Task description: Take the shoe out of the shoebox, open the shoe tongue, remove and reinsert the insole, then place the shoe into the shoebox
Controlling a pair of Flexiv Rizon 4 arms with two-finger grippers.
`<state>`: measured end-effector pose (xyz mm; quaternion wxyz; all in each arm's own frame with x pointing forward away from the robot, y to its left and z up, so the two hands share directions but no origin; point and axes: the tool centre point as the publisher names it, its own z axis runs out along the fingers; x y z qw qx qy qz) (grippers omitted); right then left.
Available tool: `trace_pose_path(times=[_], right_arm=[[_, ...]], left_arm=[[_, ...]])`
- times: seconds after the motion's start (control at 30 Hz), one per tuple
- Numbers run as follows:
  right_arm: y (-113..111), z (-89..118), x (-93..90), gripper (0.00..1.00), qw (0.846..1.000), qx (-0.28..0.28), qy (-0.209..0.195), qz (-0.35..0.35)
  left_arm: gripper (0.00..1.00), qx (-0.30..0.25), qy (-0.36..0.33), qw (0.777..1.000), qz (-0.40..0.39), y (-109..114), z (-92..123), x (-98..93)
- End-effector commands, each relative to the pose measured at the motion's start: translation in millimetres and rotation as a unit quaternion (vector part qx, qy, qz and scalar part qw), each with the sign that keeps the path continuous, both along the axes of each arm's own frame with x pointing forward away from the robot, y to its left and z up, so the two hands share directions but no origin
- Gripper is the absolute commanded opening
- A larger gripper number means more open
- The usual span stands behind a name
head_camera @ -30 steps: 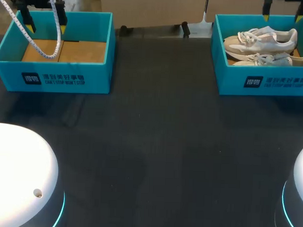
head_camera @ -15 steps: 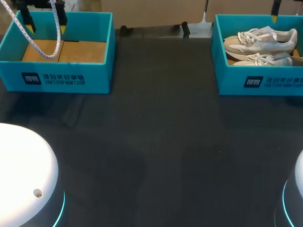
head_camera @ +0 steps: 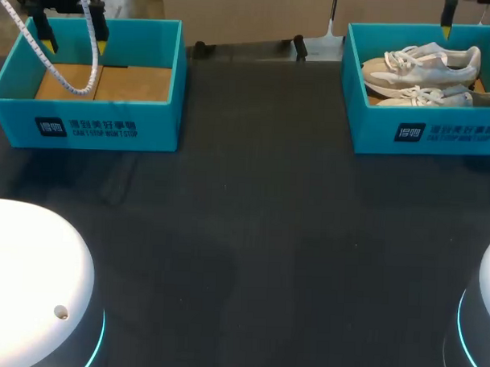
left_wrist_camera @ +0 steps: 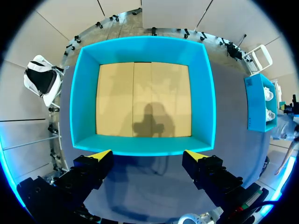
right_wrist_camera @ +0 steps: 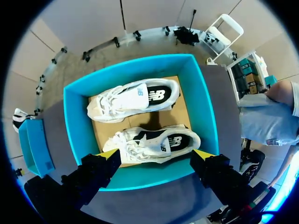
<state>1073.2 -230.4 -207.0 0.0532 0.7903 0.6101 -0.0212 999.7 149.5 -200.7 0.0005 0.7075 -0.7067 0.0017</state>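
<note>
Inside the right teal shoebox (right_wrist_camera: 73, 122), two white sneakers upright: near sneaker (right_wrist_camera: 156, 141) just beside far sneaker (right_wrist_camera: 132, 99). Above that box, right gripper (right_wrist_camera: 155, 155) spread wide, grasping nothing, near sneaker under it. Over the left shoebox (left_wrist_camera: 140, 49), left gripper (left_wrist_camera: 147, 155) likewise released, cardboard floor (left_wrist_camera: 142, 98) ahead.

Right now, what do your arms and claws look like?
My left arm and right arm are glossy white rounded housings edged with a glowing cyan ring. The left claw and right claw have black blocky fingers with bright yellow wedge tips. A white braided cable loops beside the left claw.
</note>
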Motion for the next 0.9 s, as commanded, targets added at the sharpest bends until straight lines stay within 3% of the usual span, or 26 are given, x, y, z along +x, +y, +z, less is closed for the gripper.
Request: trace_pose_path(times=[0.03, 0.13, 0.5, 0.9], right_arm=[[0, 0, 0.7, 1.0, 1.0, 0.0, 0.001, 0.0], [0, 0, 0.7, 1.0, 1.0, 0.0, 0.001, 0.0], [-19, -4, -35.8, 1.0, 0.999, 0.001, -0.048, 0.011], [-46, -36, -55.2, 1.0, 0.999, -0.001, -0.052, 0.012]], left_arm=[[1.0, 0.0, 0.0, 1.0, 0.0, 0, 0, 0.3], [1.0, 0.0, 0.0, 1.0, 0.0, 0, 0, 0.3], [1.0, 0.0, 0.0, 1.0, 0.0, 0, 0, 0.3], [1.0, 0.0, 0.0, 1.0, 0.0, 0, 0, 0.3]])
